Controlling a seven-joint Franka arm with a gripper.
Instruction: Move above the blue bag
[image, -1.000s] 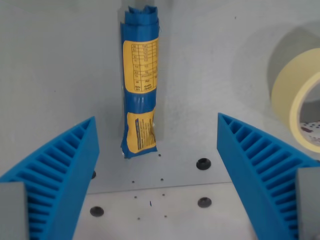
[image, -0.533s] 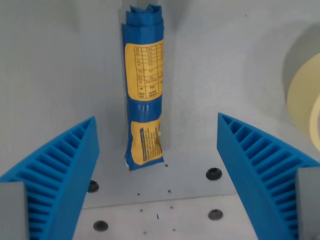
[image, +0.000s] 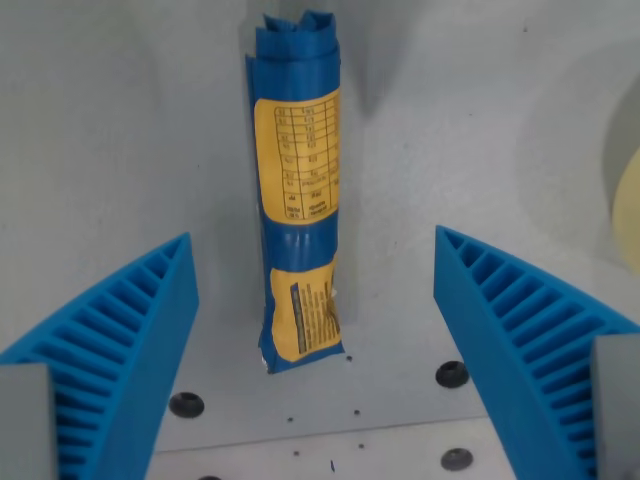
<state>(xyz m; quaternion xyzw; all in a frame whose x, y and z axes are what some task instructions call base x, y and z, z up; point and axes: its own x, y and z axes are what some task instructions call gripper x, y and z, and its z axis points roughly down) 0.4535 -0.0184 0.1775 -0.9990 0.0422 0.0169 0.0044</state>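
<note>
Whole scene shifted down and right versus a second ago: camera moved, things did not. Blue bag (image: 298, 200) now larger, running from top centre to lower centre of frame. Tape roll (image: 626, 205), earlier plain at right edge, now only pale sliver there. Bag: rolled glossy blue plastic, crinkled top end, yellow printed labels. Gripper (image: 316, 350) spread wide, ribbed blue fingers (image: 130, 340) either side, clear of bag. Matte grey table (image: 120, 130), dark screw holes (image: 452, 375) at bottom.

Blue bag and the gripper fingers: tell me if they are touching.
Apart. In the wrist view the blue bag lies on the table between the open gripper fingers, with bare grey surface showing on both sides of it.
</note>
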